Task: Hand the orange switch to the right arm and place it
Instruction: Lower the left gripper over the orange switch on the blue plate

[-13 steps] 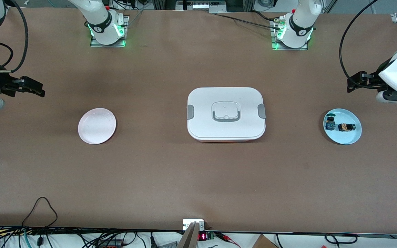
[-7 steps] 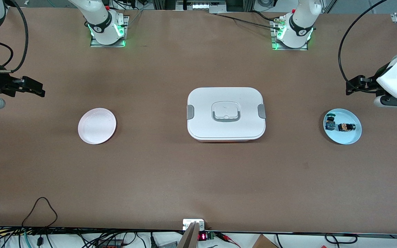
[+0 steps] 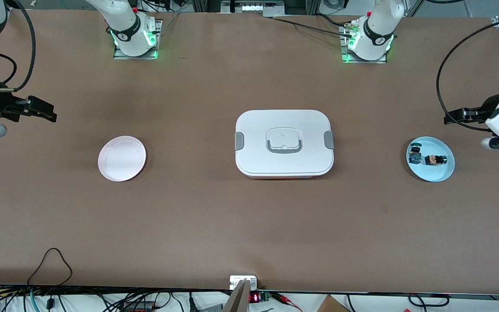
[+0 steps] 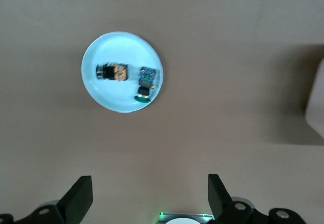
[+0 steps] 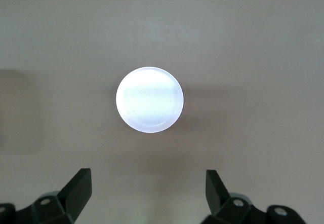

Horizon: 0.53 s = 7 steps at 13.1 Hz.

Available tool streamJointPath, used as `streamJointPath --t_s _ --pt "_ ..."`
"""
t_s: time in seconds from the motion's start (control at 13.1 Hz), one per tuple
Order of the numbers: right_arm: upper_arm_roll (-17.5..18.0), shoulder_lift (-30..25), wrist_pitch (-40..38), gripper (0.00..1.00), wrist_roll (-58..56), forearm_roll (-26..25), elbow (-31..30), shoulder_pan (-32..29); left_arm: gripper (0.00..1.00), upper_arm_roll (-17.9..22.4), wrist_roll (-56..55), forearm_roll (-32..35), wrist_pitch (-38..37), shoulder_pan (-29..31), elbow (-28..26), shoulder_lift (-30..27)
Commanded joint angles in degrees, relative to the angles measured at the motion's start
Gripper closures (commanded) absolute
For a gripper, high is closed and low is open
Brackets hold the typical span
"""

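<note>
The orange switch (image 3: 434, 160) lies on its side on a light blue plate (image 3: 439, 173) at the left arm's end of the table, beside a small part with a green cap and blue body (image 3: 414, 154). My left gripper (image 3: 450, 118) is open and empty, up over the bare table just off the plate's rim. In the left wrist view the switch (image 4: 112, 72) and the plate (image 4: 116, 96) show apart from the open left gripper (image 4: 149, 198). My right gripper (image 3: 46, 112) is open and empty, waiting over the right arm's end of the table.
A pale pink plate (image 3: 121, 158) lies empty toward the right arm's end and also shows in the right wrist view (image 5: 150, 99). A white lidded box (image 3: 284, 143) with grey side latches stands at the table's middle. Cables hang at the front edge.
My left arm has swung toward its end of the table and lower in the front view, so less of it shows. The right arm and the plates have not moved.
</note>
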Motion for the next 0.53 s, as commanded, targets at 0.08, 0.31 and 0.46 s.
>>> streamJointPath --t_s 0.08,0.31,0.46 --pt "0.03 -0.82 -0.44 0.0 0.05 0.08 -0.57 -0.1 0.0 -0.25 2.69 1.47 10.7 4.43 -4.22 4.78" --pt "0.03 -0.82 -0.44 0.0 0.05 0.08 -0.57 -0.02 0.0 -0.25 4.55 1.66 26.7 6.98 -12.74 6.37" --pt "0.03 -0.82 -0.44 0.0 0.05 -0.01 -0.57 -0.1 0.0 -0.25 4.55 1.66 38.55 7.69 -19.76 6.81"
